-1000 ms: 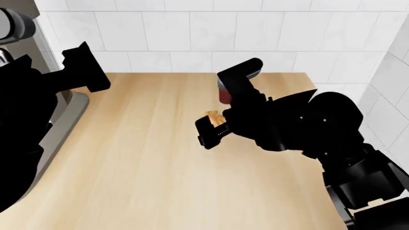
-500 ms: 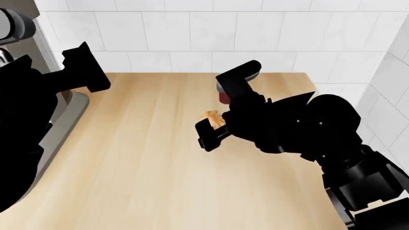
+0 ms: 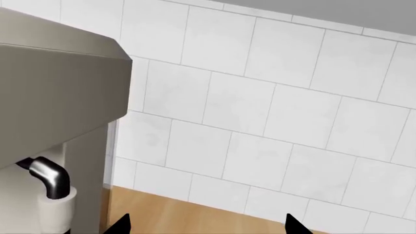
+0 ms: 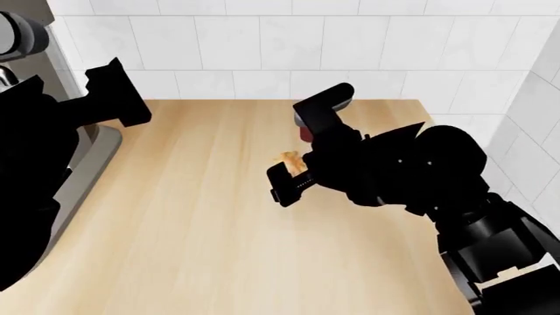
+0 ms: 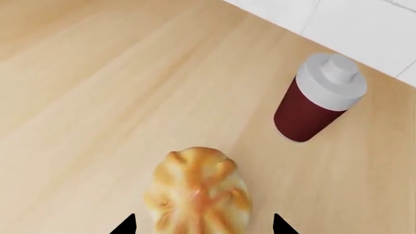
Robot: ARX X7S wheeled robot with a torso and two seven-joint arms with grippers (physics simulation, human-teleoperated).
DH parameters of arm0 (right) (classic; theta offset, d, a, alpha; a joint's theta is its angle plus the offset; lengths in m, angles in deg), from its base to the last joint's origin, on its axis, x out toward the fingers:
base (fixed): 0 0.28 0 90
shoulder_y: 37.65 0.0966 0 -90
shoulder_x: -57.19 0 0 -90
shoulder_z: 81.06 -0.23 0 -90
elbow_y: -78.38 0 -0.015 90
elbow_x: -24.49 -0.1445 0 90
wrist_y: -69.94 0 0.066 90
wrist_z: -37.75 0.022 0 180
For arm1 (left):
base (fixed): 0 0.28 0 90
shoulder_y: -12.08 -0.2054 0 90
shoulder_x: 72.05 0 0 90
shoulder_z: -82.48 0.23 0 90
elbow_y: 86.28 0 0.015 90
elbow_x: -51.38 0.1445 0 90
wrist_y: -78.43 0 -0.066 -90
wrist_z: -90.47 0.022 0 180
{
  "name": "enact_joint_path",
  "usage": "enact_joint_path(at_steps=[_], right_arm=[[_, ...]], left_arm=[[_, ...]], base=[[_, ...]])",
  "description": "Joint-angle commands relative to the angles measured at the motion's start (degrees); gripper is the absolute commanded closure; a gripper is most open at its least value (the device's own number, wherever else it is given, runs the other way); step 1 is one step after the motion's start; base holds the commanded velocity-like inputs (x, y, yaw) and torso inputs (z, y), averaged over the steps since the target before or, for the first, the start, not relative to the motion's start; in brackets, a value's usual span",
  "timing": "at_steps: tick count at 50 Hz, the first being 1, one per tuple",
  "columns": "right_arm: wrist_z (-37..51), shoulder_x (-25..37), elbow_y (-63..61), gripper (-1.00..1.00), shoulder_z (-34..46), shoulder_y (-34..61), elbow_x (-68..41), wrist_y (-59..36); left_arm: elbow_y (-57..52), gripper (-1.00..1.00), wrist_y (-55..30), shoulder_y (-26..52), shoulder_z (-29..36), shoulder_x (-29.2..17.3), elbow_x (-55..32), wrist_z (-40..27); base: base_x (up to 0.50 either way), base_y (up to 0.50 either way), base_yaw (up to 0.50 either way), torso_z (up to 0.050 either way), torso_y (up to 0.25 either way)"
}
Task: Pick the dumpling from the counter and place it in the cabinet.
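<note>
The dumpling (image 5: pixel 198 192), pale cream with golden-brown pleats, sat on the bench (image 5: pixel 97 97) between the right end effector's (image 5: pixel 202 225) wide-spread fingertips; a dark-red bottle (image 5: pixel 318 100) stood at its 1 o'clock.

I see a dark-red bottle (image 5: pixel 318 101) with a white cap standing upright, a white tiled wall (image 4: pixel 289 46) behind, and a grey coffee machine (image 3: pixel 55 122) at far left.
</note>
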State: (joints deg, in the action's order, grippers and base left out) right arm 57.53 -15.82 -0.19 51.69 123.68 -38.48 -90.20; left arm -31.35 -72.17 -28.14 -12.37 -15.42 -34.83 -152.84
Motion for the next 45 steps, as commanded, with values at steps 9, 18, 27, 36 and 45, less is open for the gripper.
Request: enact_joint_path(at_steps=[9,18,27,36,45], right_arm=[[-2.72,-1.21,3.02,-1.0,3.51,1.6,2.12,0.94],[-4.18,-1.29,2.76,-1.0,4.95,1.76,2.61,1.5],[-4.95,-1.51,3.34,-1.0,5.77,1.93,2.96,1.95],[-5.45,-2.09,5.49,-1.0,6.65,2.1,3.95,2.81],[-5.97,-2.86,7.87,-1.0,7.64,2.04,4.83,3.49]], left_arm=[[0.02,-1.0,0.53,-0.16,0.33,-0.19,-0.06,-0.02],[0.06,-1.0,0.79,-0.25,0.52,-0.24,0.1,0.11],[0.15,-1.0,1.02,-0.24,0.72,-0.31,0.17,0.17],[0.28,-1.0,1.23,-0.18,1.02,-0.31,0.38,0.28],[0.22,-1.0,1.45,-0.26,1.11,-0.46,0.27,0.25]], base=[[0.0,0.0,0.0,0.0,0.0],[0.0,0.0,0.0,0.0,0.0],[0.0,0.0,0.0,0.0,0.0],[0.0,0.0,0.0,0.0,0.0],[0.0,0.0,0.0,0.0,0.0]])
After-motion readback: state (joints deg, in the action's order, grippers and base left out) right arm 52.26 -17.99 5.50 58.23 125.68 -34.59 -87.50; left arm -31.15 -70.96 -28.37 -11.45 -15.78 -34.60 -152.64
